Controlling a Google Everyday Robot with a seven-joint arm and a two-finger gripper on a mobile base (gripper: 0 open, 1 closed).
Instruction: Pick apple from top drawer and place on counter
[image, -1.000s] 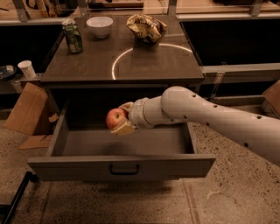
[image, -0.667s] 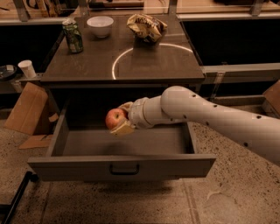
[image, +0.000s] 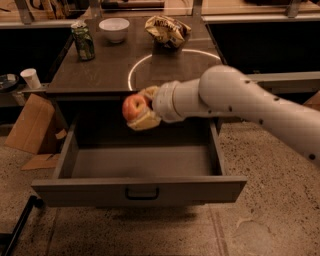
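Note:
My gripper (image: 137, 109) is shut on the apple (image: 133, 106), a small red apple with yellowish patches, and holds it in the air above the back of the open top drawer (image: 140, 160), level with the counter's front edge. The drawer is pulled out, its inside bare, with a dark pull handle (image: 142, 193) at the centre of its front panel. The counter (image: 105, 70) is dark brown with a thin white circle (image: 172, 62) marked on it, just behind the gripper.
On the counter's far side stand a green can (image: 83, 42), a white bowl (image: 114, 29) and a crumpled snack bag (image: 167, 31). A cardboard box (image: 31, 125) and a white cup (image: 31, 78) are at the left. My arm (image: 240, 100) reaches in from the right.
My gripper has lifted the apple from low inside the drawer up to the level of the counter's front edge.

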